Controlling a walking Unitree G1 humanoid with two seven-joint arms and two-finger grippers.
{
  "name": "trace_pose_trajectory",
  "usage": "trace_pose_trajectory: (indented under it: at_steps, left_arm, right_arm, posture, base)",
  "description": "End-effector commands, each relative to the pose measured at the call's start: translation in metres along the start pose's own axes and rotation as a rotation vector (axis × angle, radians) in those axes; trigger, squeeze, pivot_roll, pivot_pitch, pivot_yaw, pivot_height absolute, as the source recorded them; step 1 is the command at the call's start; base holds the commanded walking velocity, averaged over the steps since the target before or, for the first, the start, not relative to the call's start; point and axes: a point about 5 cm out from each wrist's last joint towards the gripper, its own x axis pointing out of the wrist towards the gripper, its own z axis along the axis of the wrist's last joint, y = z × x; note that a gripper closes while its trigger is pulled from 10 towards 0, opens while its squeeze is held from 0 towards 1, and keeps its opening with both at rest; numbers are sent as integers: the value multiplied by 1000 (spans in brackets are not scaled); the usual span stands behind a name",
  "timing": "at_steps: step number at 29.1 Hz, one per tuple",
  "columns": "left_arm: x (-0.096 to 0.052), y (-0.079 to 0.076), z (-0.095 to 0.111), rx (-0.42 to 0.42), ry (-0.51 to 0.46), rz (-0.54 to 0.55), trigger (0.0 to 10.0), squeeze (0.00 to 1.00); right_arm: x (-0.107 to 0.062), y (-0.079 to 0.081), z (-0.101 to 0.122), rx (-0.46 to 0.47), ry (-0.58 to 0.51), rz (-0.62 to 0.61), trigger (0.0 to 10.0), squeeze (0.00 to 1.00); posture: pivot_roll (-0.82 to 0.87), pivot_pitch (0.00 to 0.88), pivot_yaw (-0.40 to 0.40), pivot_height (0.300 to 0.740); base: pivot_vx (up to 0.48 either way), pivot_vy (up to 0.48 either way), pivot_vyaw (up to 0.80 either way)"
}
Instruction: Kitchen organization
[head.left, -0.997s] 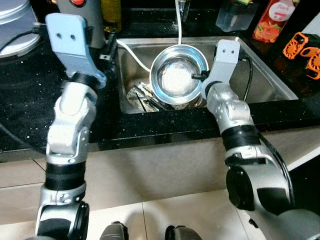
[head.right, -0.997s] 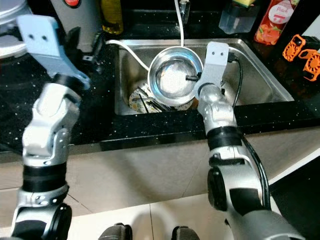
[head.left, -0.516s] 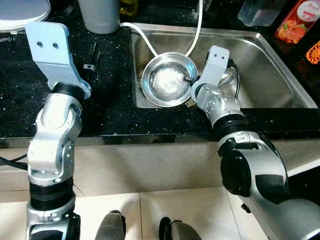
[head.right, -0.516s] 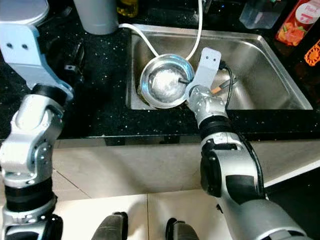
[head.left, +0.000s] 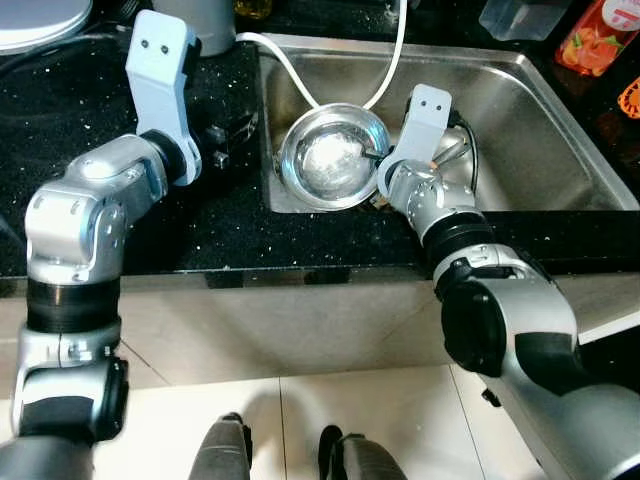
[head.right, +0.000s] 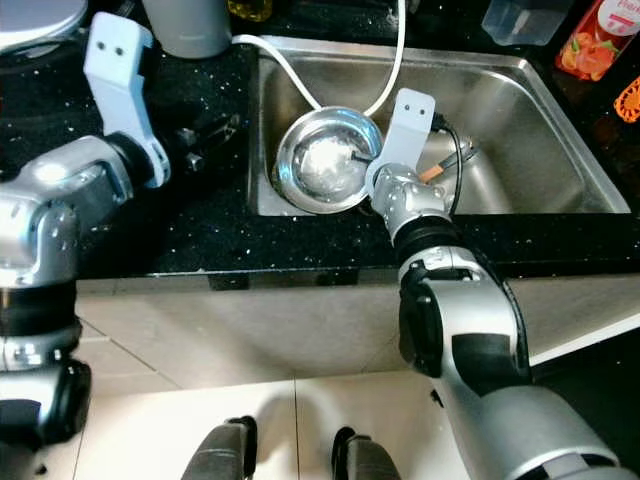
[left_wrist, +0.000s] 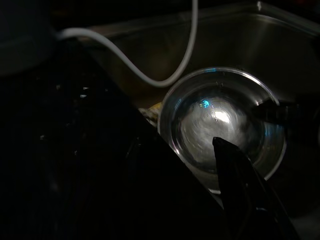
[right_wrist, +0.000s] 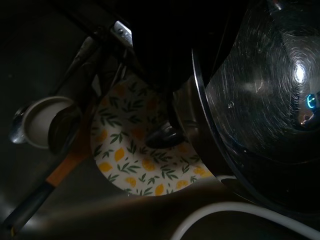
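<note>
**Steel bowl going down into the sink, one gripper on the rim**

So the right gripper (head.right: 362, 160) is in the sink (head.right: 520, 120), pinched onto the near-right rim of the steel bowl (head.right: 325, 165), one black finger inside and the other outside as far as I can tell. The bowl sits tilted at the sink's left end, held up over a lemon-print plate (right_wrist: 135, 160) with a small cup (right_wrist: 42, 122) and some utensils beside it. A white hose (head.right: 300, 85) loops right behind the bowl.

The left gripper (head.left: 232, 135) hovers over the black surface (head.left: 130, 230) just left of the sink, fingers pointing toward the bowl. Can't tell if it's open, and it isn't holding anything.

If it's lowering the bowl in, my guess is it wants to go straight down. A rim pinch lets a bowl swing, so slow is better. Watch the hose and don't drag the plate. The left gripper could catch the far rim to steady it.
</note>
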Motion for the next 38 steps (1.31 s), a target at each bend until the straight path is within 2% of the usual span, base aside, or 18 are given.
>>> trace_pose_trajectory:
  at_steps: [1,5,7,11,12,13,15,16,17,18,26,30,32,33,34,35,38]
  left_arm:
    - [4,1,1,32,29,-37,10000,0]
    - [11,-1,4,32,33,-74,10000,0]
    - [23,-8,9,47,33,-121,10000,0]
    - [30,-13,12,45,29,-169,10000,0]
    - [39,-16,17,26,25,-222,10000,0]
    - [43,-16,21,15,16,-237,10000,0]
    - [46,-17,24,11,10,-248,10000,0]
    - [50,-16,27,17,5,-252,10000,0]
    - [50,-16,27,17,5,-252,10000,0]
    - [52,-16,27,25,7,-253,10000,0]
    - [56,-17,24,44,17,-264,10000,0]
    - [58,-13,26,48,12,-273,10000,0]
    - [57,-12,27,45,3,-270,10000,0]
    - [55,-11,26,44,-3,-266,10000,0]
    - [54,-11,26,44,-7,-264,10000,0]
    - [51,-10,24,62,-28,-247,10000,0]
    - [47,-7,24,79,-67,-197,10000,0]
  right_arm:
    - [2,-4,-11,58,52,-13,10000,0]
    - [2,-3,-13,87,65,-23,10000,0]
    - [2,-3,-14,152,88,-48,10000,0]
    - [2,-3,-16,190,106,-58,10000,0]
    - [2,-1,-16,218,119,-53,10000,0]
    - [2,1,-15,219,118,-42,10000,78]
    - [1,2,-15,218,119,-36,10000,78]
    - [1,5,-15,212,119,-22,10000,957]
    - [1,5,-15,212,119,-22,10000,957]
    - [1,6,-15,211,120,-18,10000,1000]
    - [1,4,-8,198,86,-34,10000,1000]
    - [0,4,8,184,9,-15,10000,1000]
    - [-2,5,24,191,-61,11,10000,973]
    - [-5,5,37,203,-125,33,10000,0]
    - [-6,4,46,212,-168,47,10000,0]
    - [-11,1,63,198,-277,71,10000,0]
    - [-20,-4,79,188,-418,119,10000,0]
  posture:
    - [265,209,-67,740]
    - [265,209,-69,740]
    - [266,207,-72,740]
    - [264,206,-75,740]
    - [260,206,-75,740]
    - [256,205,-75,740]
    - [253,203,-74,740]
    - [251,203,-72,740]
    - [251,203,-72,740]
    - [246,201,-69,740]
    - [241,191,-69,740]
    - [239,185,-69,740]
    - [234,172,-68,740]
    - [231,165,-66,740]
    - [231,165,-66,740]
    - [225,157,-61,740]
    - [214,142,-47,740]
  base:
    - [0,0,0]
    - [0,0,0]
    - [0,0,0]
    - [0,0,0]
    - [0,0,0]
    - [0,0,0]
    - [0,0,0]
    - [0,0,0]
    - [0,0,0]
    - [0,0,0]
    - [0,0,0]
    - [0,0,0]
    - [0,0,0]
    - [0,0,0]
    - [0,0,0]
    - [0,0,0]
    - [0,0,0]
